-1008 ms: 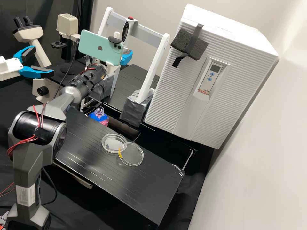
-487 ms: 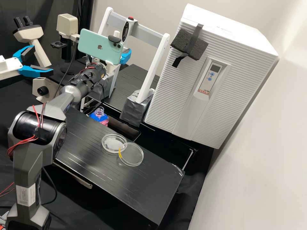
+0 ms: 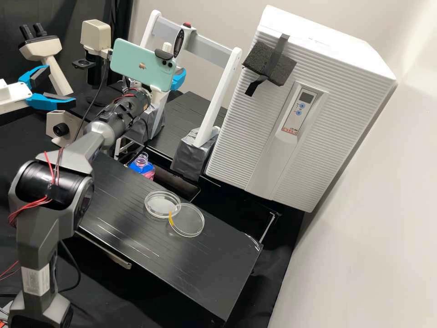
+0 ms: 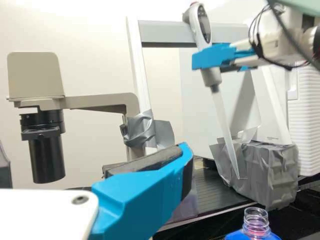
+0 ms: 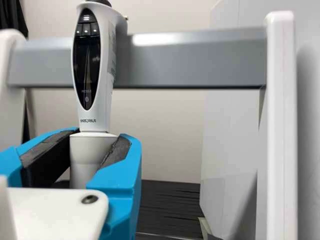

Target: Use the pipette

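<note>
The white pipette (image 5: 93,75) hangs upright at the grey bar of its white stand (image 3: 218,91). My right gripper (image 5: 82,152) is shut on the pipette's lower body, just under the display. From the left wrist view the pipette (image 4: 206,37) and its long clear tip (image 4: 227,145) show with the right gripper (image 4: 220,54) around them. An open bottle of pink liquid (image 3: 142,165) stands below, at the raised platform's far corner. Two clear petri dishes (image 3: 162,203) lie on the platform, a yellow mark on the rim of one. My left gripper (image 3: 57,89) sits open at the far left.
A big white ribbed machine (image 3: 296,105) fills the right side. Microscopes (image 3: 41,50) stand at the back left, close to the left gripper. A mint phone (image 3: 143,64) rides on the right arm. The black platform (image 3: 182,259) carries the dishes; the stand's taped foot (image 3: 193,152) sits behind it.
The right arm has shifted slightly up and to the left with its gripper on the pipette. The left gripper, dishes and bottle have not moved.
</note>
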You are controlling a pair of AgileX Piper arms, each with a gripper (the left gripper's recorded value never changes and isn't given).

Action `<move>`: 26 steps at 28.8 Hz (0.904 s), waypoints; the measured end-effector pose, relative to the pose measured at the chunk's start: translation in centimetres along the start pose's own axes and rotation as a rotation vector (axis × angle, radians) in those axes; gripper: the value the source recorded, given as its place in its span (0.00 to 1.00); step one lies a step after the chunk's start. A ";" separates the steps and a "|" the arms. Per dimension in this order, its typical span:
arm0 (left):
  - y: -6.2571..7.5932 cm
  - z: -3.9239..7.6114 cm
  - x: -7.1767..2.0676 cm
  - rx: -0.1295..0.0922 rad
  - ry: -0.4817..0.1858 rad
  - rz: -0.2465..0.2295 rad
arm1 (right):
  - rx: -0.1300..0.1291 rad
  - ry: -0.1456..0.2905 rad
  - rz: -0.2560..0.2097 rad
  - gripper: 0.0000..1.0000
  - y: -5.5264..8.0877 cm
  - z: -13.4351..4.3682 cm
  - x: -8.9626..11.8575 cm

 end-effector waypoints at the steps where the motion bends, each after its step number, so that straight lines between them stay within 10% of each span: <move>1: 0.0 0.0 0.00 -0.002 -0.001 0.000 | 0.009 0.010 0.010 0.00 0.5 -0.4 -0.3; 12: 0.0 0.0 0.00 -0.002 -0.004 -0.001 | 0.056 0.051 0.133 0.00 2.4 -1.1 -2.4; 26: -2.0 1.1 1.23 -0.054 -0.058 -0.069 | 0.007 0.105 0.251 0.00 -2.2 0.0 -7.6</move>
